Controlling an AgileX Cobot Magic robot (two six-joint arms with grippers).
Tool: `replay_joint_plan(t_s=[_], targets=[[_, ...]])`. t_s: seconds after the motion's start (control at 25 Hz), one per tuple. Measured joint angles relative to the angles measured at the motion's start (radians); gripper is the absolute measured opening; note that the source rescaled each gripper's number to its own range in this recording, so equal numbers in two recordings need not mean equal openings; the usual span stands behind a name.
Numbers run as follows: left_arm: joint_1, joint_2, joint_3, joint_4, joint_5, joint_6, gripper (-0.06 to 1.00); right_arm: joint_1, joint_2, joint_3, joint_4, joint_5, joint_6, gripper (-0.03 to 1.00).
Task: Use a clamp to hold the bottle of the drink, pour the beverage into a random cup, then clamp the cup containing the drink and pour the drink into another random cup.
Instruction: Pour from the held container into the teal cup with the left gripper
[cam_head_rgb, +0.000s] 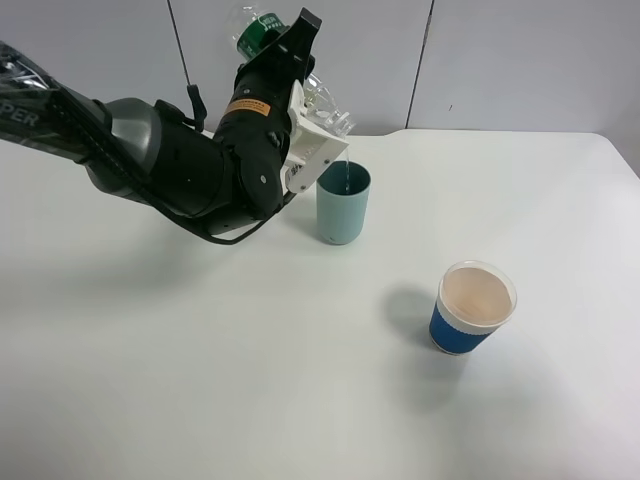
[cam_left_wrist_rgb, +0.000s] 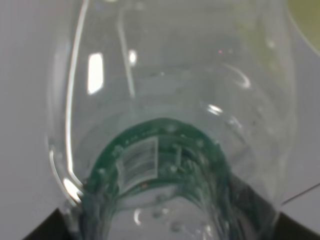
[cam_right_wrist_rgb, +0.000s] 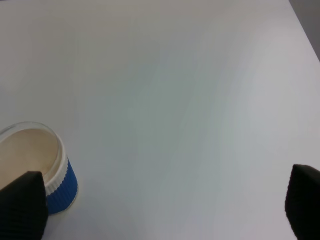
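White table (cam_head_rgb: 200, 390) below, left claw (cam_head_rgb: 295, 55) pinches the tilted bottle (cam_head_rgb: 257, 33) over the teal cup (cam_head_rgb: 343, 205); right claw (cam_right_wrist_rgb: 162, 205) spread.

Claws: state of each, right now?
Left claw: closed on the bottle, tipped over the teal cup.
Right claw: open, holding nothing.

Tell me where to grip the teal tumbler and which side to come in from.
Grip the teal tumbler around its mid wall, coming in level from the right of the high view. It stands upright and tapered with an open mouth, so a top grasp is poor; the tilted bottle crowds its left and top. The open right gripper probably suits.
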Motion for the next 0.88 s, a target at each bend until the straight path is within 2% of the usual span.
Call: replay_joint_plan(t_s=[0.28,0.56,0.84,0.88], targets=[[0.0,0.0,0.0,0.035,0.0,0.001,0.02,0.0,0.0,0.0,0.0,0.0,0.0,0.83],[0.0,0.0,0.0,0.038,0.003,-0.01,0.02,0.0,0.0,0.0,0.0,0.0,0.0,0.83],[0.0,-0.002,0.0,-0.106,0.062,-0.191,0.02,0.0,0.0,0.0,0.0,0.0,0.0,0.83],[0.0,-0.002,0.0,-0.106,0.062,-0.191,0.02,0.0,0.0,0.0,0.0,0.0,0.0,0.83]])
